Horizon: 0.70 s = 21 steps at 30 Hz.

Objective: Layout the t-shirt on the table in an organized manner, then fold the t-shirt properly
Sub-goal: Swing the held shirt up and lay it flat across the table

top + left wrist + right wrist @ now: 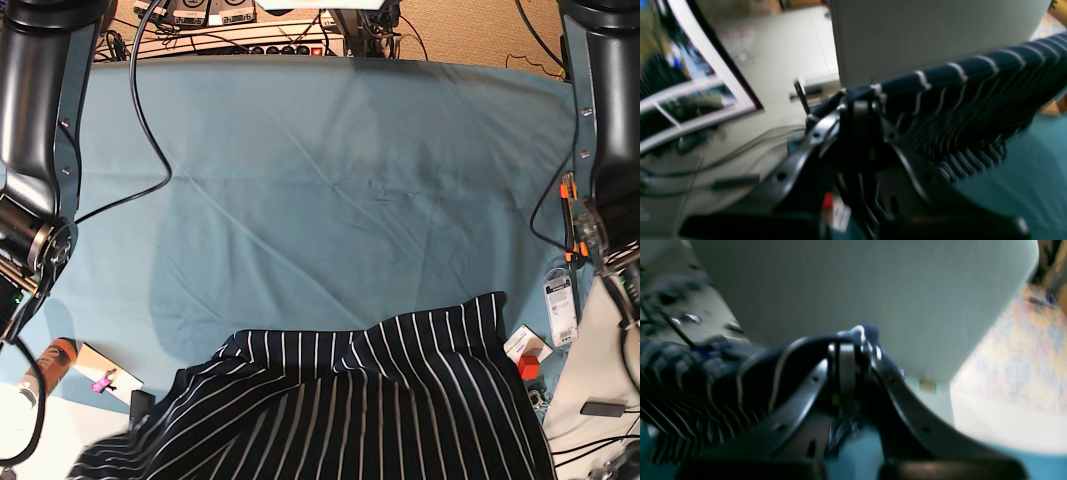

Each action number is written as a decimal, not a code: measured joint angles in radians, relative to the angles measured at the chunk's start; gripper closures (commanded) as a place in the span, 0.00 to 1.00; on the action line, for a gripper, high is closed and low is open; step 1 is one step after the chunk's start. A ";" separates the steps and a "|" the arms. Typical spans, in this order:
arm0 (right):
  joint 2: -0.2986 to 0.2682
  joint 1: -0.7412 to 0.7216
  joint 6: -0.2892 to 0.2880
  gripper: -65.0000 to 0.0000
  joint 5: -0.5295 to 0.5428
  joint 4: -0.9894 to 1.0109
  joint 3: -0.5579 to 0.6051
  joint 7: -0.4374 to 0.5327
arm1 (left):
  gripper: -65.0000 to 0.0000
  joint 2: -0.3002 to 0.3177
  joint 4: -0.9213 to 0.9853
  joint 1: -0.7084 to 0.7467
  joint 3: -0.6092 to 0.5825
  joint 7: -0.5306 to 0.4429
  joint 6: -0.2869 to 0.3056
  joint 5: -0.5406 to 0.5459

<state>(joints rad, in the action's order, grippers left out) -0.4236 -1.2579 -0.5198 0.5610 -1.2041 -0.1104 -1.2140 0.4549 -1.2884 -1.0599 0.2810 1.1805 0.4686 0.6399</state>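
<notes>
Both end effectors (862, 100) (848, 346) grip the t-shirt (350, 410) over the table (300, 200).

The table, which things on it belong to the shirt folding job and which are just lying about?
Job: t-shirt; table; left gripper and right gripper, each shut on the t-shirt.
Lying about: orange block; tube with orange cap; card; black cable.

Both wrist views are blurred. The t-shirt (340, 410) runs off the base view's bottom edge, hiding the bench (300, 200) beneath. Both grippers lie outside that view; each wrist view shows its gripper's fingers (860, 110) up close.
</notes>
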 measured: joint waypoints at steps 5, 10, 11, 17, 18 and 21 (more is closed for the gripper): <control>-0.018 0.170 0.000 1.00 0.041 -0.153 -0.001 -0.040 | 1.00 0.056 -0.013 0.089 0.002 0.035 0.003 0.101; -0.021 0.394 -0.002 1.00 0.057 -0.280 -0.060 -0.080 | 1.00 0.077 -0.073 0.267 0.001 0.087 0.029 0.159; -0.024 0.431 -0.001 1.00 0.072 -0.303 -0.080 -0.072 | 1.00 0.080 -0.087 0.303 0.010 0.092 0.027 0.166; -0.010 0.733 -0.029 1.00 0.168 -0.398 -0.214 -0.116 | 1.00 0.068 -0.213 0.555 0.150 0.090 0.030 0.183; -0.010 0.782 -0.035 1.00 0.183 -0.423 -0.244 -0.117 | 1.00 0.067 -0.237 0.603 0.174 0.090 0.031 0.194; -0.019 0.918 -0.053 1.00 0.234 -0.509 -0.328 -0.113 | 1.00 0.065 -0.294 0.748 0.245 0.091 0.051 0.220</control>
<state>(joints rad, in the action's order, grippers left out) -0.4427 -0.3397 -0.5728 0.7952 -1.7126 -0.4381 -1.3266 0.5201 -1.5826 -0.3119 0.5262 1.2713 0.5194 0.8597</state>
